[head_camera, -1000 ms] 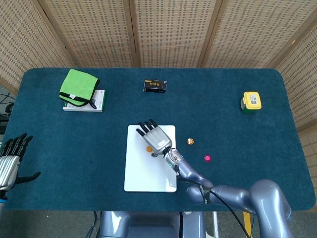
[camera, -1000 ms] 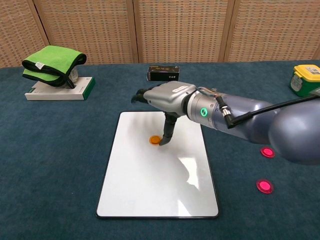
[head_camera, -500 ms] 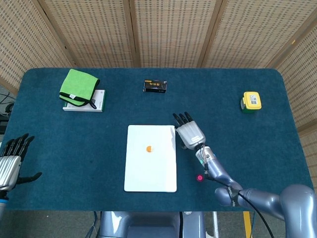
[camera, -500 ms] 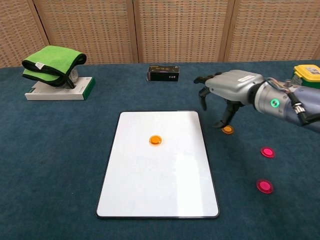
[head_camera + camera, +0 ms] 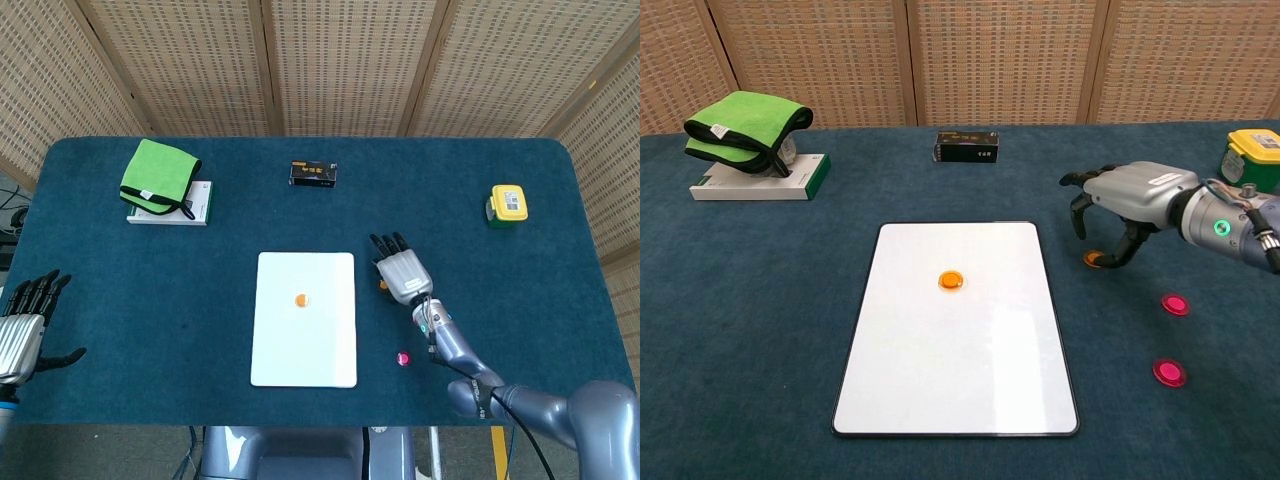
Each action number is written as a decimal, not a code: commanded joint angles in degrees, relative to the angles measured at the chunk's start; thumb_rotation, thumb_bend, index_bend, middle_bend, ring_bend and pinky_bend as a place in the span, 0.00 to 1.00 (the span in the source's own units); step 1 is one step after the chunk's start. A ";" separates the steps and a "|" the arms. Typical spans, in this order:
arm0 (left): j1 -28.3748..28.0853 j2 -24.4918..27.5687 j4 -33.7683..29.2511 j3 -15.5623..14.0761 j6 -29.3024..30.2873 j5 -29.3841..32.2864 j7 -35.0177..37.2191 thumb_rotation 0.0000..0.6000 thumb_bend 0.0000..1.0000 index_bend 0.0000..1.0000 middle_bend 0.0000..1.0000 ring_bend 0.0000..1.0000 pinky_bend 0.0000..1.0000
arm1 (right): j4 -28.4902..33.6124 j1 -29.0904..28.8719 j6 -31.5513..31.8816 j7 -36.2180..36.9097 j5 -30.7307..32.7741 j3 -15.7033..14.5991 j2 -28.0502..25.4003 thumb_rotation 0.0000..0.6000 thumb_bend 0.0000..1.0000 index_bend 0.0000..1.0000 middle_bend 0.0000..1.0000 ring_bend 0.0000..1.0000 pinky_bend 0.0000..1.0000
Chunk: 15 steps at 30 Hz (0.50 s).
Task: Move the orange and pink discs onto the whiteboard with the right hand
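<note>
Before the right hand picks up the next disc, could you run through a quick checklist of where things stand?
1. One orange disc lies on the whiteboard: ok.
2. Second orange disc is on the whiteboard: not ok, it sits on the cloth beside it.
3. Right hand is over that disc: ok.
4. Right hand's grip on it: not yet.
5. Both pink discs are on the whiteboard: not ok.
6. Left hand is away from the work: ok.

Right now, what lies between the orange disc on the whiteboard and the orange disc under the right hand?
Only bare whiteboard, its dark right edge, then a strip of blue tablecloth. No object sits between the disc on the board and the second orange disc, as the chest view shows.
</note>
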State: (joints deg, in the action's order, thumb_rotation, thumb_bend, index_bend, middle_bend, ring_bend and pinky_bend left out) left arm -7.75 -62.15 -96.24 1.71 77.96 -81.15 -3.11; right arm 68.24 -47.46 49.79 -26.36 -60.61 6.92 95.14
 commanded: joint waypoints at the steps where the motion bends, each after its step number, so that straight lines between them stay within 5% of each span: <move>1: -0.01 0.07 0.00 -0.02 -0.06 0.03 0.09 1.00 0.00 0.00 0.00 0.00 0.00 | -0.79 0.08 -0.12 0.02 -0.53 -0.25 0.70 1.00 0.35 0.42 0.00 0.00 0.00; 15: -0.07 0.17 -0.05 -0.11 -0.23 0.11 0.12 1.00 0.00 0.00 0.00 0.00 0.00 | -5.23 0.87 -1.36 1.83 -2.09 -0.48 2.74 1.00 0.35 0.42 0.00 0.00 0.00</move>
State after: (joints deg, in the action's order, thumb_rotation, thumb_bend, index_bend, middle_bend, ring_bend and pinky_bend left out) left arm -7.82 -61.98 -96.29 1.60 77.74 -81.05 -2.99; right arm 63.07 -46.63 48.48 -24.58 -62.65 6.46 97.86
